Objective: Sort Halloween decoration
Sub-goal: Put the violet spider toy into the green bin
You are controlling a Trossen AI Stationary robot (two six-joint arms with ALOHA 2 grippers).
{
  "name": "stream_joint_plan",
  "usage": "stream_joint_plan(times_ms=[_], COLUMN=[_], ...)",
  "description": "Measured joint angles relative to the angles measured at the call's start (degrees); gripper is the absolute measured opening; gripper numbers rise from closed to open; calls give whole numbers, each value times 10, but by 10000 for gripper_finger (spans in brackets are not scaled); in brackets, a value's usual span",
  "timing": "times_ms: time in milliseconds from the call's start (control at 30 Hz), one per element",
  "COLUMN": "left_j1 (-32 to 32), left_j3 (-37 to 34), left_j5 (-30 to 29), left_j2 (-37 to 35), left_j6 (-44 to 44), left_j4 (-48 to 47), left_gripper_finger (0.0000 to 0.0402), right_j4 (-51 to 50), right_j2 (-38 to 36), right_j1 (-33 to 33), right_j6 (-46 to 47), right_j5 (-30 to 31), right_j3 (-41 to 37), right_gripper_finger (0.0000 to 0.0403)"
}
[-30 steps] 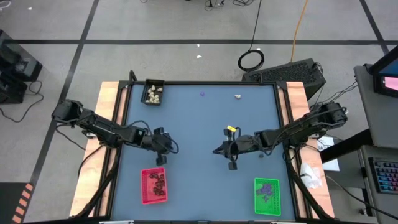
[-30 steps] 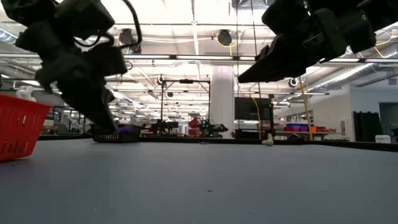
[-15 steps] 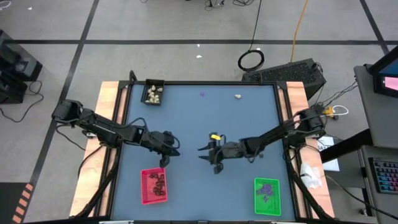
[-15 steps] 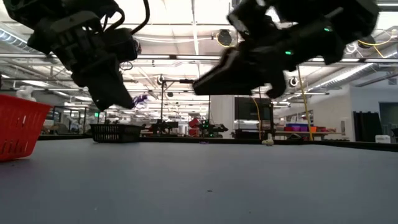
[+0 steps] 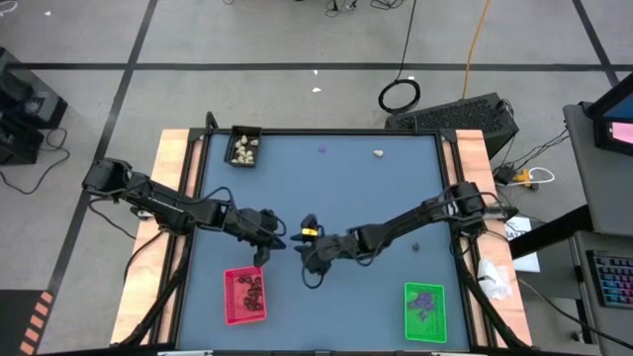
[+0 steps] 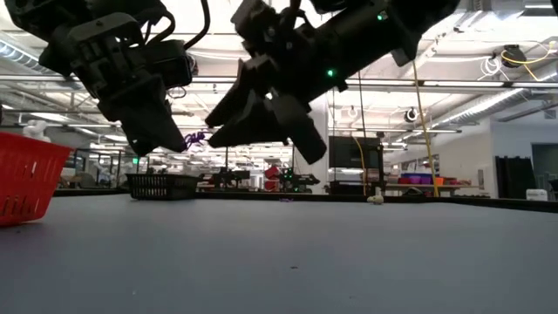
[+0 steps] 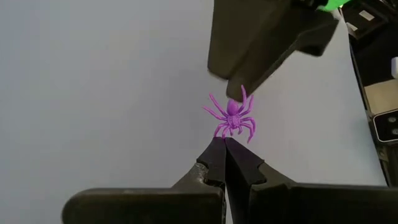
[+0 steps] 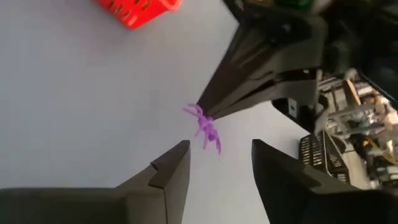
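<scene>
A flat purple spider (image 7: 233, 117), one of the Halloween decorations, hangs above the mid-table with my left gripper (image 7: 224, 144) shut on it; it also shows in the low view (image 6: 199, 138). My right gripper (image 8: 217, 154) is open and reaches in from the table's right. Its fingertips stand just short of the spider (image 8: 205, 129). In the high view the two grippers meet near the table's middle, left (image 5: 271, 240), right (image 5: 307, 253). My left gripper pinches the spider by a front leg (image 7: 224, 134) between its two fingertips, only at their free ends. The fingers slant down toward the table's right. The spider sticks out beyond the tips, lifted clear of the table.
A black tray (image 5: 244, 146) with cream lumps sits at the far left. A red tray (image 5: 244, 295) with black lumps sits near left. A green tray (image 5: 424, 311) with purple bits sits near right. A loose purple bit (image 5: 322, 150), cream lump (image 5: 379, 153) and dark lump (image 5: 415, 247) lie on the table.
My right gripper has swept toward the table's left up to the left gripper, rolling as it went, and has opened. My left gripper has tipped its fingertips upward, raising the spider, and then kept still.
</scene>
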Motion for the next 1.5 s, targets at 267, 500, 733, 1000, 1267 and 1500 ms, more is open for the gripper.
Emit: stream_joint_plan(times_ms=[267,500,733,1000,1267,1500], left_j1=[0,2,14,15,15,14], left_j3=[0,0,0,0,0,0], left_j5=[4,15,32,42,56,38], left_j2=[0,0,0,0,0,0], left_j6=[5,2,1,1,1,41], left_j4=[8,31,44,50,62,95], left_gripper_finger=[0,0,0,0,0,0], right_j4=[-14,-9,3,12,15,-24], right_j2=[6,6,6,6,3,-19], right_j1=[0,0,0,0,3,14], right_j6=[-45,-56,-60,-60,-31,16], right_j5=[-7,-46,-46,-46,-46,-41], right_j3=[14,14,14,13,13,13], right_gripper_finger=[158,141,95,10,7,4])
